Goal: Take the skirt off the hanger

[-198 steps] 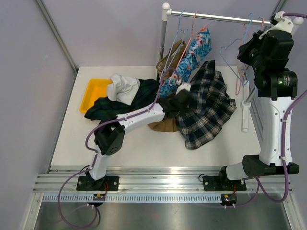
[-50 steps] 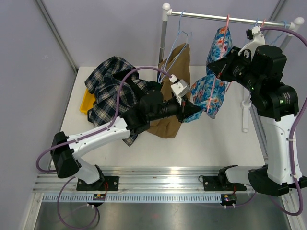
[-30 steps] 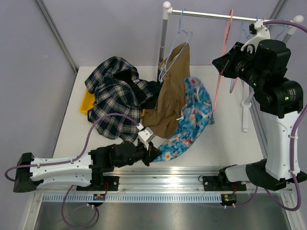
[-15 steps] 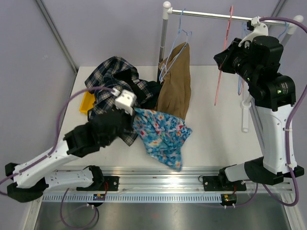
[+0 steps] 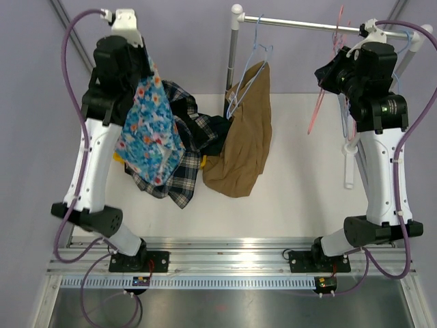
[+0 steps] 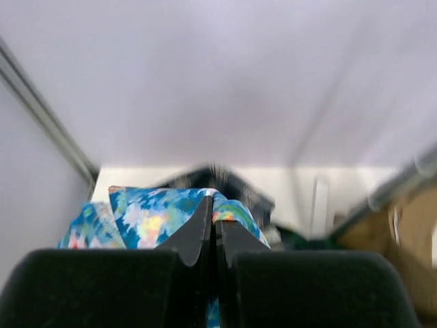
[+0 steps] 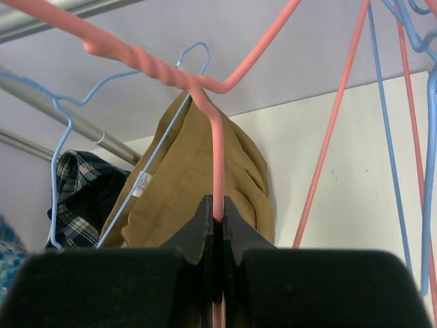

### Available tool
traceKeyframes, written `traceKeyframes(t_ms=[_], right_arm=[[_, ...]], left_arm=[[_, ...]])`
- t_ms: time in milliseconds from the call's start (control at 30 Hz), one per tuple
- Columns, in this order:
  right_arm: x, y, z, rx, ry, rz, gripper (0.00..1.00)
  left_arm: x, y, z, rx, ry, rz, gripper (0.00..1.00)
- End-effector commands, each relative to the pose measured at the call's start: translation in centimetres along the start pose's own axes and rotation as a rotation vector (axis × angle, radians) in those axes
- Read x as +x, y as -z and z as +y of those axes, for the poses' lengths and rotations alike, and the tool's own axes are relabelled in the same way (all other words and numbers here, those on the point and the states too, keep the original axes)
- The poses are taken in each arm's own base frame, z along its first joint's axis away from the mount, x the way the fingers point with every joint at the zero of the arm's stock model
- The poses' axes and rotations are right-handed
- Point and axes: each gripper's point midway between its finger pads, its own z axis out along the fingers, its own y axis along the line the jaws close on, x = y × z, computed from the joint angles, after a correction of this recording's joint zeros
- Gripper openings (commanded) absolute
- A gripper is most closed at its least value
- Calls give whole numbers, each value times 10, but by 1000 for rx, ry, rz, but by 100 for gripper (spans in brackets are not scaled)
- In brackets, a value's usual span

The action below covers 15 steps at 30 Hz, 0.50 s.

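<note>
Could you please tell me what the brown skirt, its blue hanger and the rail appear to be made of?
The skirt looks like matte woven cloth, perhaps cotton: it hangs in soft folds without shine. The hanger seems to be thin wire with a smooth light-blue coating, bent into a slender frame. The rail looks like a polished metal tube, judging by its bright glints.

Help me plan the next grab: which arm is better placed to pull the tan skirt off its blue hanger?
Probably left. The left gripper only has to drop the floral garment over the tartan pile, beside the skirt. The right gripper is shut on a pink hanger by the rail.
</note>
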Motion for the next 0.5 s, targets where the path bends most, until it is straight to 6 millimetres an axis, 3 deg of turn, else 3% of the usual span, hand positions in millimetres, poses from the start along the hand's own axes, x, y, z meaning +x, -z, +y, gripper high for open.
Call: traceKeyframes(t_ms=[0, 33, 67, 100, 200, 233, 267, 300, 333, 367, 400, 433, 467], right_arm=[[-17, -10, 9, -65, -34, -60, 0], [-17, -14, 7, -62, -41, -60, 0], [-15, -18, 5, -57, -43, -53, 0], [-15, -20, 5, -59, -46, -54, 0], [-13, -29, 2, -52, -48, -44, 0], [-16, -29, 1, -52, -48, -49, 0], [-15, -34, -1, -45, -49, -42, 0], [-15, -36, -2, -39, -50, -41, 0], [-17, -36, -1, -42, -50, -47, 0], [-16, -41, -4, -34, -52, -40, 0], [-15, -43, -4, -29, -56, -37, 0], [-17, -45, -5, -24, -56, -41, 0], [-16, -51, -8, -14, -58, -36, 0]], left_arm=[[-27, -52, -9, 61, 47, -71, 0], [-37, -59, -2, 55, 79, -92, 0], [-25, -73, 0, 53, 92, -64, 0], [4, -100, 7, 35, 99, -1, 0], [88, -139, 11, 15, 163, 186, 0], [112, -145, 12, 9, 176, 245, 14], [156, -146, 14, -11, 185, 356, 25], [175, -146, 16, -26, 218, 407, 38], [195, -143, 12, -9, 225, 460, 69], [225, -136, 13, -23, 226, 526, 80], [237, -129, 12, -29, 242, 548, 89], [220, -116, 15, -31, 248, 500, 99], [209, -110, 15, -28, 257, 449, 99]])
